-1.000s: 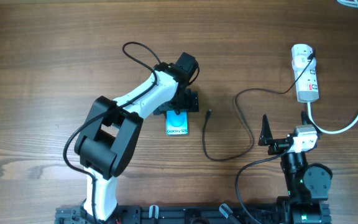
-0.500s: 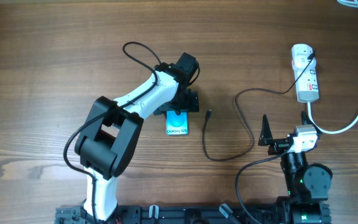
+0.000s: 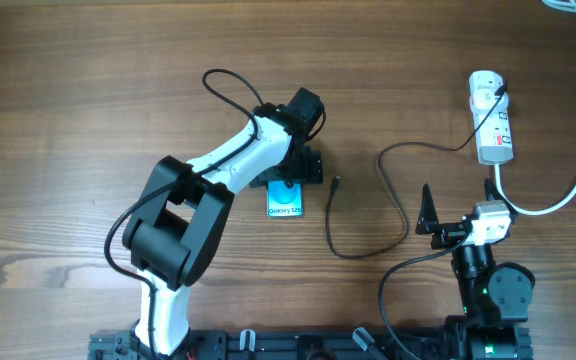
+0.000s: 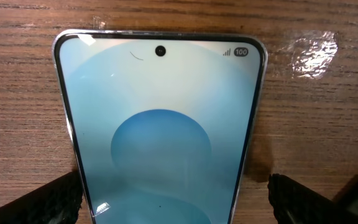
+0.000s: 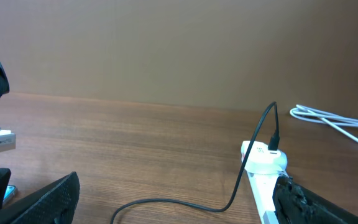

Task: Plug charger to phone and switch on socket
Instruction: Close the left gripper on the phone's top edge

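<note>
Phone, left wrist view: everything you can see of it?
The flat rectangular smartphone lies face up on the wooden table. Rounded corners, thin pale frame, glossy screen lit with cyan-teal circles, punch-hole camera top centre, signal and battery icons top right. The left gripper is open, one black finger either side of it; contact cannot be told.

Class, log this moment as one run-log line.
left gripper: open, straddling flat cyan-screened smartphone | right gripper: open, empty | thin black charger cable: free plug apart from phone | white elongated power strip: cable plugged in
</note>
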You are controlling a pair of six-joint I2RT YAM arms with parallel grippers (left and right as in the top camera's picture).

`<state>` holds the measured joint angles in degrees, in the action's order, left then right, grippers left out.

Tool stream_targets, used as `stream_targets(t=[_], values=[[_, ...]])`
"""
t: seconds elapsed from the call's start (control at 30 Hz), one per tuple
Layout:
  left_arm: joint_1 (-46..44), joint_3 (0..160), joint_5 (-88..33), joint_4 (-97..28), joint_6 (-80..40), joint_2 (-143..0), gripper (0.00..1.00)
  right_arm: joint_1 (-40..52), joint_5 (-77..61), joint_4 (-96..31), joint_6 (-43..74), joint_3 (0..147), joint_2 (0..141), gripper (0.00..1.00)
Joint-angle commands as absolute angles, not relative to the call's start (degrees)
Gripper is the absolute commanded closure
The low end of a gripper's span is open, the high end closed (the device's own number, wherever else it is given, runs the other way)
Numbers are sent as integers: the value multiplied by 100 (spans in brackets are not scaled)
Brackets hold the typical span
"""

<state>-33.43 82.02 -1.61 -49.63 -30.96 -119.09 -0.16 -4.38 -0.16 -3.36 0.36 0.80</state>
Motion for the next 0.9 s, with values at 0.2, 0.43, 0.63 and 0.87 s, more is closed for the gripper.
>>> stream_targets(t=[0.2,0.43,0.63,0.87], values=[[-3262,8055,-298,-5120,-3203,-12195,10,8,-344,-1,-410,34,64,0],[-3251,8055,-294,-5103,-3203,-12195,18,8,-342,-1,-410,32,64,0],[-3247,8062,-296,-5105,-3201,-12193,28,8,-342,-1,-410,32,64,1],[-3179,8637,-325,-5824,-3201,-12158,29,8,-342,-1,-410,32,64,0]])
